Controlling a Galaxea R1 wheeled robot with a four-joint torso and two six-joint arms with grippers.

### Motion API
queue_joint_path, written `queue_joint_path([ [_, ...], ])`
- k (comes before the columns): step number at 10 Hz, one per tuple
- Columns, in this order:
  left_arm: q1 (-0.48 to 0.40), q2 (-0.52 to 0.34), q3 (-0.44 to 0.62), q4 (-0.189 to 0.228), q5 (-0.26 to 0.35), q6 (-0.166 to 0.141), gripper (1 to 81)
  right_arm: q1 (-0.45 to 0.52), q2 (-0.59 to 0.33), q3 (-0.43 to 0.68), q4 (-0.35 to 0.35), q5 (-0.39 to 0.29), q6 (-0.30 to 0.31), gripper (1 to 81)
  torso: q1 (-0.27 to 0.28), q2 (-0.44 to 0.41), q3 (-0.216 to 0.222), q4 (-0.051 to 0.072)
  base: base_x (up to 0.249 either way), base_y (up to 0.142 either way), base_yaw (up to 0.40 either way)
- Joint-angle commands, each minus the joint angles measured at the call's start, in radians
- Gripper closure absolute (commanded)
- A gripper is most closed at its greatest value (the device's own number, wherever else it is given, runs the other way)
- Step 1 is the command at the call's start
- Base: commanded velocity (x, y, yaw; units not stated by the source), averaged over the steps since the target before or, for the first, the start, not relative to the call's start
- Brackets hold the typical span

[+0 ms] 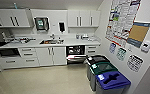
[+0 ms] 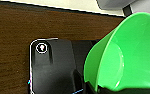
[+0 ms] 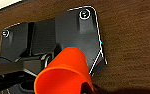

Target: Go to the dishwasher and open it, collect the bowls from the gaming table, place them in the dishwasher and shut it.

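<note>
The dishwasher (image 1: 75,54) stands open under the counter at the back right. Its steel-grey door (image 1: 76,58) is lowered, and wire racks show in the dark inside. In the left wrist view a green bowl (image 2: 131,52) looms large and tilted, with my left gripper (image 2: 103,89) shut on its lower rim. In the right wrist view an orange bowl (image 3: 63,72) is held the same way by my right gripper (image 3: 87,87). Both bowls hang over my own dark plate. The gaming table is out of view.
Three bins stand along the right wall beside the dishwasher: black (image 1: 96,60), green-lidded (image 1: 102,68) and blue-lidded (image 1: 112,80). A white counter with a sink (image 1: 51,41) and white cabinets (image 1: 28,56) runs across the back. Pale floor (image 1: 41,80) lies in front.
</note>
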Motion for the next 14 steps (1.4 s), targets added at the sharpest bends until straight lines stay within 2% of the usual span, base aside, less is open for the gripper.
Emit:
queue_joint_path([
  [1, -0.038, -0.026, 0.015, 0.015, 0.029, 0.003, 81.1, 0.033, -0.021, -0.006, 0.000, -0.046, 0.002, 81.1, 0.000, 0.000, 0.000, 0.000, 0.134, 0.000, 0.000],
  [11, -0.038, -0.027, 0.017, 0.015, 0.029, 0.003, 81.1, 0.033, -0.021, -0.006, 0.000, -0.047, 0.002, 81.1, 0.000, 0.000, 0.000, 0.000, 0.117, 0.000, 0.000],
  [14, -0.038, -0.027, 0.017, 0.015, 0.029, 0.003, 81.1, 0.032, -0.021, -0.006, 0.000, -0.047, 0.002, 81.1, -0.001, 0.000, 0.000, 0.000, 0.094, 0.073, 0.000],
])
